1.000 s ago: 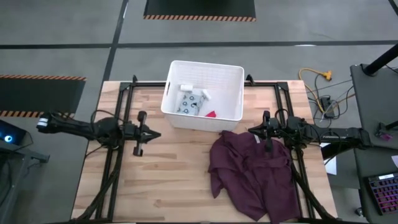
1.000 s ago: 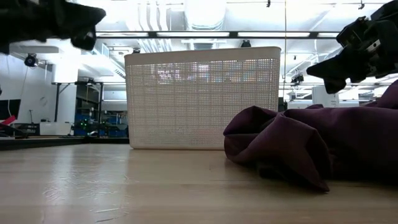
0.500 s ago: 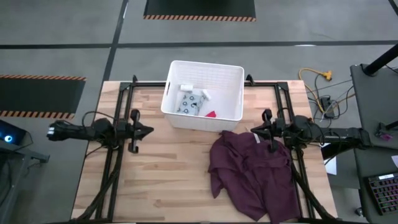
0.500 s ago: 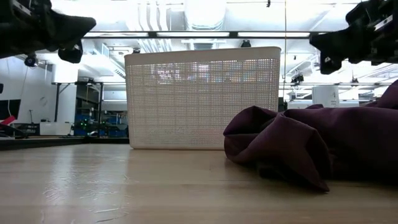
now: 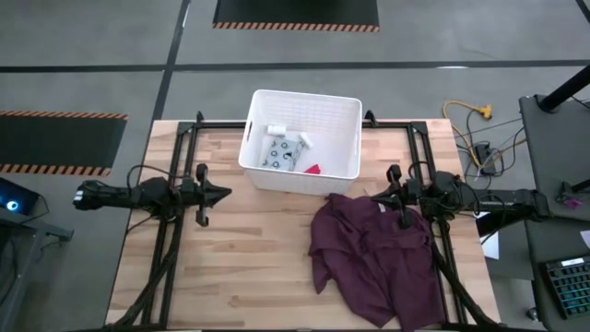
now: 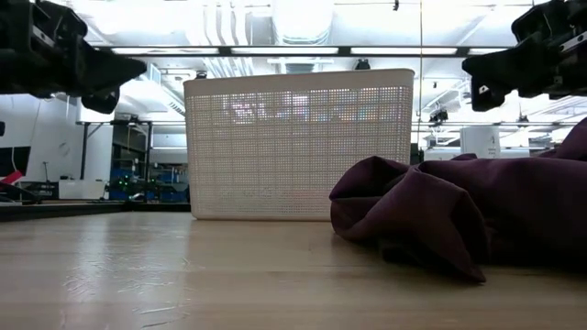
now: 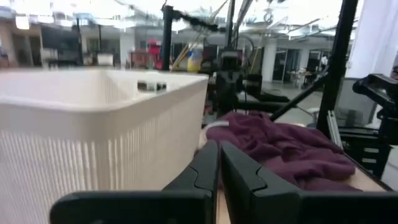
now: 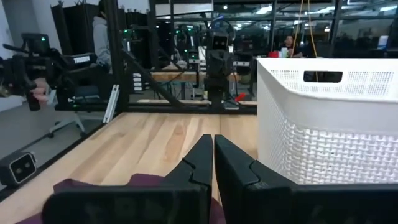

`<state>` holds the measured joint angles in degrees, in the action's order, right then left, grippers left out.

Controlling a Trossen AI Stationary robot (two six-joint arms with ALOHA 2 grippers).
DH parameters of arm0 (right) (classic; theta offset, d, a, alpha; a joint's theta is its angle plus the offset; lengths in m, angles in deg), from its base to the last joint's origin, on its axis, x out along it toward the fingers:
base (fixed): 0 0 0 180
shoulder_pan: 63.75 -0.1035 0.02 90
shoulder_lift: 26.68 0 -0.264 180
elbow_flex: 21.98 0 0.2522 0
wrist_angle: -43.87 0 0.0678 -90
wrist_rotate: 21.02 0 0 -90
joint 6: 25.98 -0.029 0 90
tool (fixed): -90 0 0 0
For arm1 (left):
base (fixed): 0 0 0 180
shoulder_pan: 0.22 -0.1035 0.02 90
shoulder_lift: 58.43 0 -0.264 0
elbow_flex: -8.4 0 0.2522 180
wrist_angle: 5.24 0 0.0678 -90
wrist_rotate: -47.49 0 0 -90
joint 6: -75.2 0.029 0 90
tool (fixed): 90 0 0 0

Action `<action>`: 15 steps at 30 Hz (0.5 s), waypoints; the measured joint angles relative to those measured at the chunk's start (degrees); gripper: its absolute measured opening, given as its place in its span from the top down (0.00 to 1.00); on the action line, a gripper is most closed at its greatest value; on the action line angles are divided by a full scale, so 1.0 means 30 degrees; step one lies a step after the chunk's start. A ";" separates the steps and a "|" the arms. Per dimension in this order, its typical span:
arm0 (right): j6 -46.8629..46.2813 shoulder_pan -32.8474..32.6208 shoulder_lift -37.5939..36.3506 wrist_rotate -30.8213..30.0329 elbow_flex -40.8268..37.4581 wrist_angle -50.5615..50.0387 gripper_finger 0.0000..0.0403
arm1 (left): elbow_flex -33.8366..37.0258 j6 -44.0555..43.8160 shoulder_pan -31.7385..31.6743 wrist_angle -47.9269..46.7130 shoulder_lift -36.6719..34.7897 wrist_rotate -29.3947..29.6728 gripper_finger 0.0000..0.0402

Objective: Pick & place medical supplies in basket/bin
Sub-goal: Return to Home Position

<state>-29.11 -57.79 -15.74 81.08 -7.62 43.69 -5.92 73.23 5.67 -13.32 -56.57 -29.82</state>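
The white slotted basket (image 5: 343,152) stands at the table's far middle, and it also shows in the low view as basket (image 6: 298,147). In it lie the pale teal dotted packet (image 5: 281,155), the tiny white bottle (image 5: 275,130), the white tube (image 5: 304,140) and the pink-red piece (image 5: 312,170). My left gripper (image 5: 227,193) hovers shut to the left of the basket's near corner, its fingertips together in the left wrist view (image 7: 219,148). My right gripper (image 5: 372,195) hovers shut to the basket's near right, above the maroon cloth's edge; the right wrist view (image 8: 213,140) shows its fingers closed.
A large crumpled maroon cloth (image 5: 369,254) covers the table's near right part and lies close to the basket's near right corner. Bare wooden table top (image 5: 249,267) spreads over the near left. Black frame rails (image 5: 175,157) run along both table sides.
My left gripper has drawn back a little toward the table's left edge and sunk slightly. My right gripper has risen a little above the cloth. Both stayed shut. The basket, its contents and the cloth have not moved.
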 joint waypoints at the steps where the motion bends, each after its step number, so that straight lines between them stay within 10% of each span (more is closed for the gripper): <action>1: 0.0004 0.0000 0.0000 -0.0010 0.0000 0.0075 0.98 | 0.0000 -0.0247 0.0000 -0.0254 0.0093 0.0033 1.00; 15: -0.0321 0.0000 0.0029 -0.0017 -0.0007 -0.0603 0.98 | -0.0015 -0.0325 0.0015 -0.0819 0.2293 0.0106 1.00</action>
<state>-30.08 -57.79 -15.65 81.03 -7.64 41.88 -5.96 72.26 5.71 -15.77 -49.69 -29.50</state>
